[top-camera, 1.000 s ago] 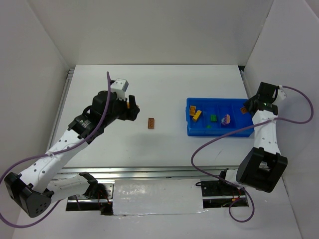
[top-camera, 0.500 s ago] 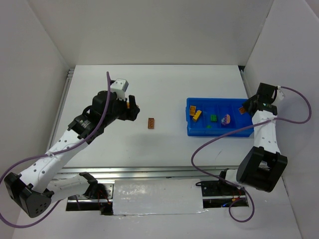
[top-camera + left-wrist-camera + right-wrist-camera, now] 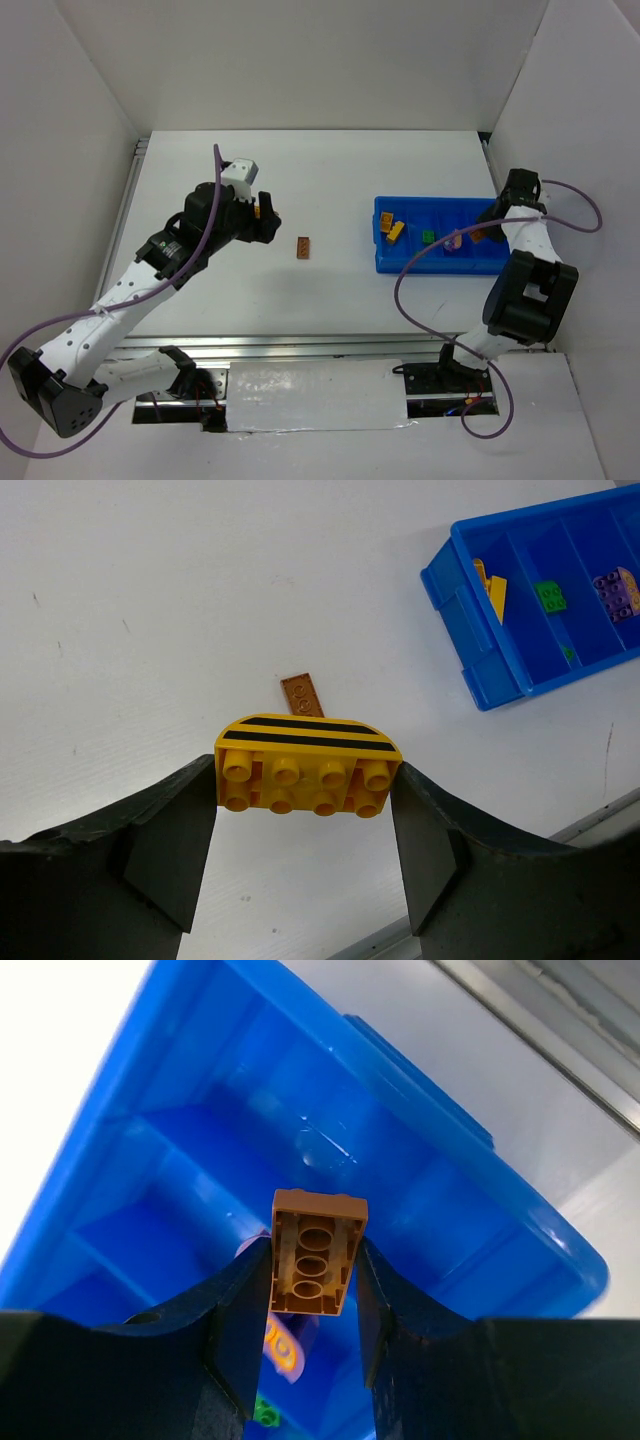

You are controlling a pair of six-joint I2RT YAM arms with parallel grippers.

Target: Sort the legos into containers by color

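Note:
My left gripper is shut on a yellow brick with black stripes and holds it above the table, left of the tray. A flat brown brick lies on the table just beyond it, also in the left wrist view. My right gripper is shut on a brown brick, held over the right end of the blue tray. The tray holds yellow bricks in its left compartment, then a green brick, then a purple brick.
White walls stand close on the left, back and right. The tray's left end wall faces the left gripper. A metal rail runs along the table's front edge. The right arm's purple cable loops in front of the tray.
The right gripper has swung left and down from the tray's right edge to over its right end, still holding the brown brick. The left arm has not moved.

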